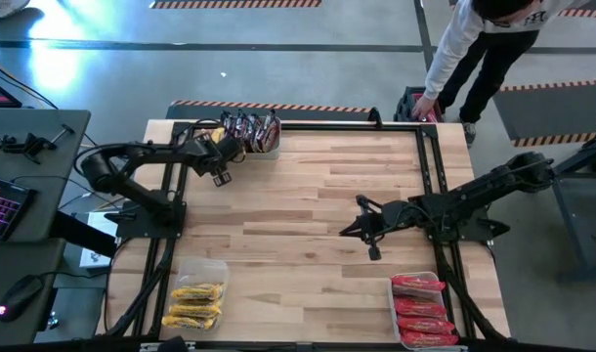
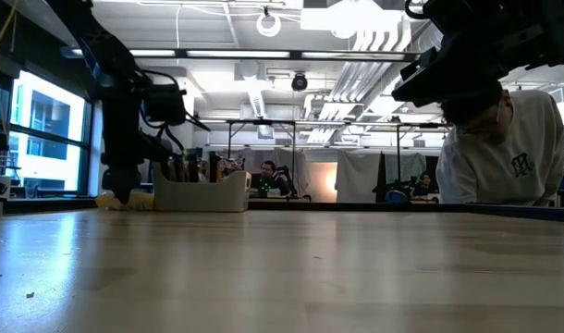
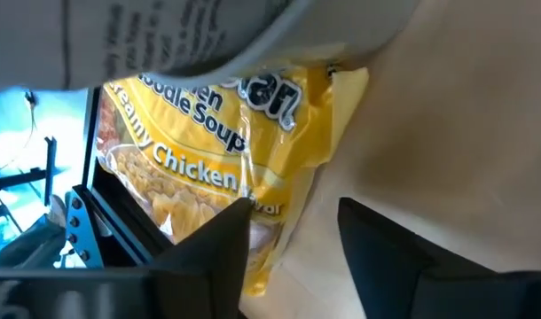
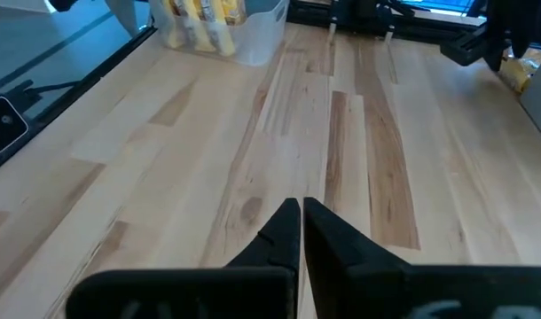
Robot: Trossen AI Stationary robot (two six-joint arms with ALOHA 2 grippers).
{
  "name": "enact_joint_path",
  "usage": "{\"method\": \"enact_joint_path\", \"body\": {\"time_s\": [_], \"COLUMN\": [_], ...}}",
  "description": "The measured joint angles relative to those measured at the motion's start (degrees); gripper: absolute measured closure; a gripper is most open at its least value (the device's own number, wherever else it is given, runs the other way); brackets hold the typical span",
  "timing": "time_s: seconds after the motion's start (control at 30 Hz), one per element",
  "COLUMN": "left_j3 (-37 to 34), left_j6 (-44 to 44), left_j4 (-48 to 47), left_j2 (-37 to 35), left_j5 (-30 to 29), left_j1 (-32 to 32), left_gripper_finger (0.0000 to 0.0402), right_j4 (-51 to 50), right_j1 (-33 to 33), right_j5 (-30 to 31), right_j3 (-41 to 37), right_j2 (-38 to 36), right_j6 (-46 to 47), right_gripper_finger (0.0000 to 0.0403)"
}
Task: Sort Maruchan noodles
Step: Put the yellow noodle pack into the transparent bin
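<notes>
Left gripper (image 3: 293, 232) parted, holding nothing | yellow Creamy Chicken packet (image 3: 219, 151) just ahead, against clear bin (image 1: 262, 144) at table's far edge | right gripper (image 1: 373, 250) shut, bare wood (image 4: 341, 133) all around

On the pale wooden plank table (image 1: 308, 210) three clear rectangular plastic bins stand well apart. One bin (image 1: 267, 147) sits at the far edge, left of centre, with dark brown-black crinkly ramen packets (image 1: 247, 128) standing upright in it. A second bin (image 1: 202, 279) sits at the near left corner — yellow flat ramen packets (image 1: 194, 303) lie stacked in it. The third bin (image 1: 400, 311) sits at the near right corner, holding red-orange flat ramen packets (image 1: 420, 308) in a row. One more yellow creamy-chicken ramen packet (image 3: 222, 168) lies on the table just beside the far bin, on its left — directly before the left gripper (image 3: 293, 235), whose fingers stand apart. The right gripper (image 1: 373, 233) hangs over the table's bare middle-right, fingers together.
</notes>
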Motion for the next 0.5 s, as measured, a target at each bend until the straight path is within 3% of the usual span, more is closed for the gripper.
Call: {"method": "enact_joint_path", "body": {"time_s": [0.33,0.5], "left_j3": [-0.02,-0.04], "left_j6": [1.79,1.00], "left_j4": [0.16,-4.22], "left_j2": [1.96,0.64], "left_j5": [2.05,1.43], "left_j1": [1.73,0.79], "left_gripper_finger": [0.0381,0.0396], "right_j4": [0.02,0.02], "right_j1": [0.00,0.00], "right_j5": [0.00,0.00], "right_j3": [0.02,0.02], "right_j2": [0.00,0.00], "right_j6": [0.02,0.00], "right_gripper_finger": [0.0403,0.0403]}}
